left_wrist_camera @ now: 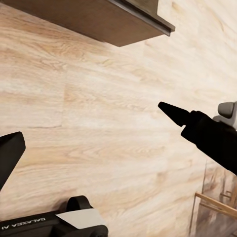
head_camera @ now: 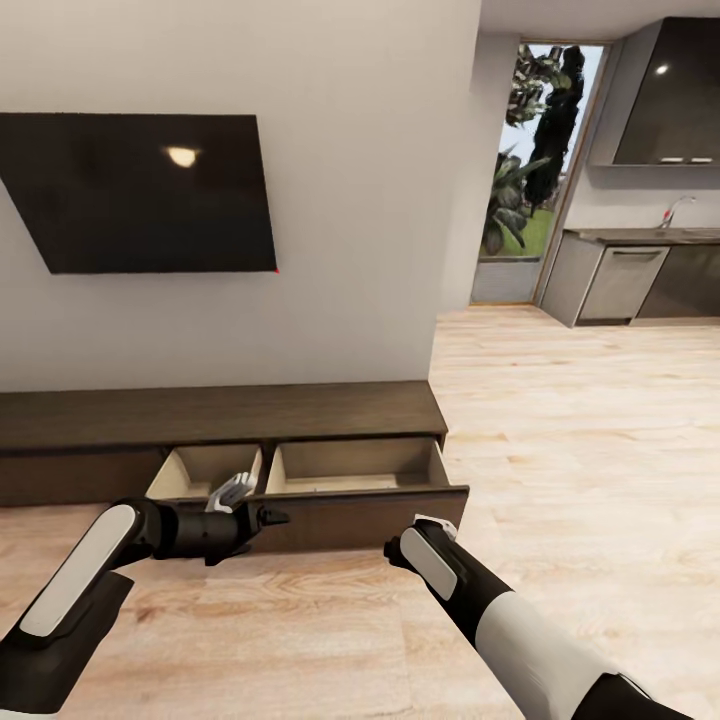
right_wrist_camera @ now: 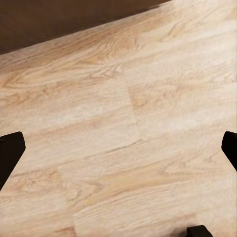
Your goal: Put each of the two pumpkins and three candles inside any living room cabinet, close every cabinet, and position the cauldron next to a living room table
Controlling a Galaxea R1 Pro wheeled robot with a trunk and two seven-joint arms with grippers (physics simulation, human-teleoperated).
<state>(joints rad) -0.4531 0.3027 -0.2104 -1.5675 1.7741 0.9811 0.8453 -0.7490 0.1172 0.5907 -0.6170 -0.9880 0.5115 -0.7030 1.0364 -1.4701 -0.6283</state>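
The cabinet [head_camera: 230, 415] has two drawers open – both grippers (left [left_wrist_camera: 89, 128], right [right_wrist_camera: 118, 148]) spread wide, empty, over floor [head_camera: 560, 420] at 6 o'clock

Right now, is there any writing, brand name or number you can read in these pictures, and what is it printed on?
"GALAXEA AI", seen upside down and cut off at the picture's edge, on the dark base of the robot, down at the floor.
No other writing can be read: none on the dark screen on the wall, the cabinet or the kitchen units.
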